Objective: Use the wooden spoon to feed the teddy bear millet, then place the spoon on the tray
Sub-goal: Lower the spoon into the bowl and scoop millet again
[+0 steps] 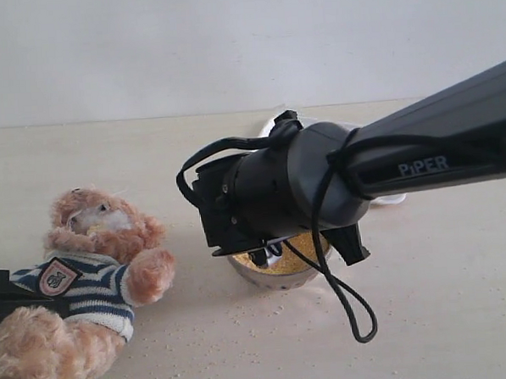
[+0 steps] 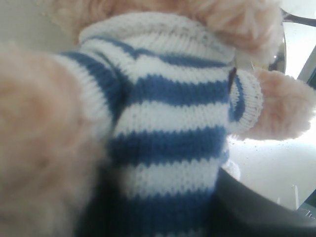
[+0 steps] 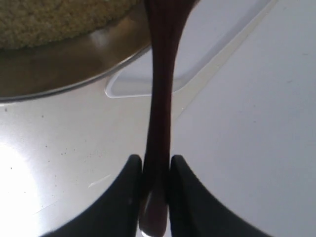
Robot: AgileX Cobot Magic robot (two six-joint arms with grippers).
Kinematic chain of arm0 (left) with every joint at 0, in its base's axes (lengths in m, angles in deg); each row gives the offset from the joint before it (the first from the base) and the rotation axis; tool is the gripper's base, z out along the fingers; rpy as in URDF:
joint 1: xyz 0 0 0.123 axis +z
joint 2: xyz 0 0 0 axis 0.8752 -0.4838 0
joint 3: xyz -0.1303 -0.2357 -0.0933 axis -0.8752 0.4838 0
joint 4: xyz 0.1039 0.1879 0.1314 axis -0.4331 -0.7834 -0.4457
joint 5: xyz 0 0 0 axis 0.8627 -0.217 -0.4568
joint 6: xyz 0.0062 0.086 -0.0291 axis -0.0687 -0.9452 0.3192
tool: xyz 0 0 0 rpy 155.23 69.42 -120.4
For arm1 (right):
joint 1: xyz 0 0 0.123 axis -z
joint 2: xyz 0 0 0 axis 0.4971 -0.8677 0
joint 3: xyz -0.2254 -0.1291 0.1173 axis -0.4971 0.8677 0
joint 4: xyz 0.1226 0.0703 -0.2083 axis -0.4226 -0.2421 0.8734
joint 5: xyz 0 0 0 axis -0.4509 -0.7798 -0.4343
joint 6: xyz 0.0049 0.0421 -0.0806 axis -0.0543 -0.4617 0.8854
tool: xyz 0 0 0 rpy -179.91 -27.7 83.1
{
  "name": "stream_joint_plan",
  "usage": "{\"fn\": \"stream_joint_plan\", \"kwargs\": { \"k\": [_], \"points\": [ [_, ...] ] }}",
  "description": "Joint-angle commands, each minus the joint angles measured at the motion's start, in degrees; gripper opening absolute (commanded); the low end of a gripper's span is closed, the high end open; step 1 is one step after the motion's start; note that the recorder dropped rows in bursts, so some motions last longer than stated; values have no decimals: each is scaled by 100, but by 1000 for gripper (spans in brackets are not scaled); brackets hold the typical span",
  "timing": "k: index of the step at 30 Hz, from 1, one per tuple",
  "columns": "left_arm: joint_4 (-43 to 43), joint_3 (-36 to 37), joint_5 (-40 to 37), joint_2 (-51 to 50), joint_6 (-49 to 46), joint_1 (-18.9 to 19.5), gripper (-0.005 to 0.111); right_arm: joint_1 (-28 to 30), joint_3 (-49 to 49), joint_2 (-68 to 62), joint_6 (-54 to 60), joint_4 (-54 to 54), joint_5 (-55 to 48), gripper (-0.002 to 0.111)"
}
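Your right gripper (image 3: 155,163) is clenched on the thin end of the wooden spoon (image 3: 160,98), whose far end runs out of the wrist view at the rim of the steel bowl (image 3: 74,64). I judge you are at the scoop: dip shallowly into the millet (image 3: 59,19) and level the spoon before lifting, since the glossy tapered handle may twist between the smooth pads and fine dry grains spill easily. Your left gripper (image 1: 2,296) seems to grasp the fluffy teddy bear (image 1: 88,274) by its knitted striped torso, left of the bowl, and the flat, low-rimmed white tray (image 3: 207,44) lies just behind the bowl.
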Motion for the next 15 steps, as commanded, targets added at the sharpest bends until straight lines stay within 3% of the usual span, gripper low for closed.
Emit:
{"fn": "stream_joint_plan", "kwargs": {
  "k": [1,15],
  "points": [
    [48,27,-89,72,-51,16,5,18,27,-50,-1,-40,-16,0],
    [48,27,-89,72,-51,16,5,18,27,-27,-9,-892,-16,0]
  ]
}}
